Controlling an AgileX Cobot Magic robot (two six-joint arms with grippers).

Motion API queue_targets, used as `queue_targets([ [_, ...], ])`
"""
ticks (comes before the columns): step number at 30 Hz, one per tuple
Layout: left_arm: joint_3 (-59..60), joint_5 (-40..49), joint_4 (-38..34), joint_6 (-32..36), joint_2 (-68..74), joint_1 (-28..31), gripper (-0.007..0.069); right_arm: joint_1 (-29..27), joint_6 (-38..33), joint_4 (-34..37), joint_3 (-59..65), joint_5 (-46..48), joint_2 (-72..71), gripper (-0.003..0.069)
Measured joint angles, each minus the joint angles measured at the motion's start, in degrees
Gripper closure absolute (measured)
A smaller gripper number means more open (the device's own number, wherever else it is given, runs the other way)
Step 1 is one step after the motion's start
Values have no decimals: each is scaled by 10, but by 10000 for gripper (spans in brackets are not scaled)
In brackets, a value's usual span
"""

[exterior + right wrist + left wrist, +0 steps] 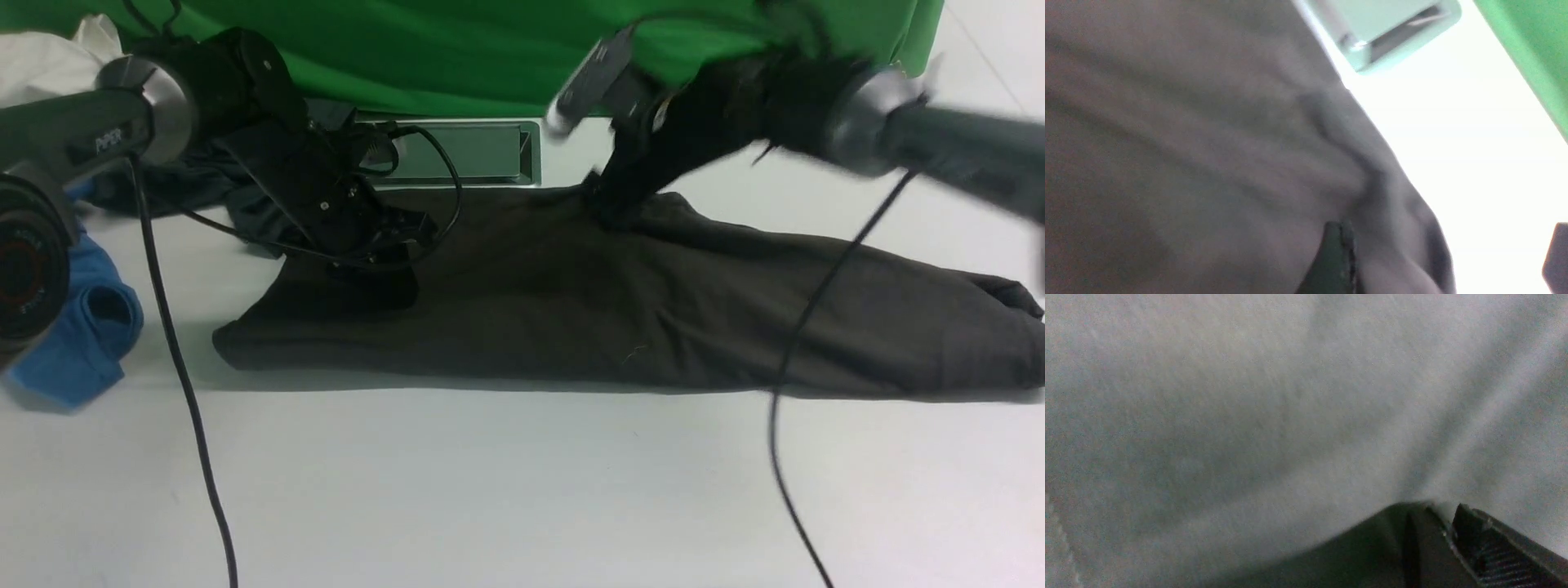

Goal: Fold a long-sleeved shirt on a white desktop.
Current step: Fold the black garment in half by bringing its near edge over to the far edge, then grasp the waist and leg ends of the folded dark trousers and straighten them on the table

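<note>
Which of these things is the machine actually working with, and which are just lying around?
Part of the job: long-sleeved shirt; white desktop.
Just lying about: blue garment; smaller dark garment; white cloth; cable hatch; green backdrop.

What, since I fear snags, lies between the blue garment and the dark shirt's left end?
In the front view, bare white desktop lies between the blue garment and the long-sleeved shirt; a black cable hangs across that gap.
</note>
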Motion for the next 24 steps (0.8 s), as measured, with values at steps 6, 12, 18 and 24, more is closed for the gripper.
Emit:
queue_targets([
  [6, -42, 29, 15, -13, -87, 12, 481, -51, 88, 0, -2, 121, -146, 151],
  [12, -9, 38, 128, -104, -201, 23, 427, -69, 213, 0, 2, 150, -249, 237],
  [18, 158, 3, 192, -184, -291, 24, 340, -60, 245, 2, 61, 136, -296, 242],
  [24, 316, -132, 190, -262, -302, 40, 208, -28, 235, 2, 98, 122, -297, 242],
])
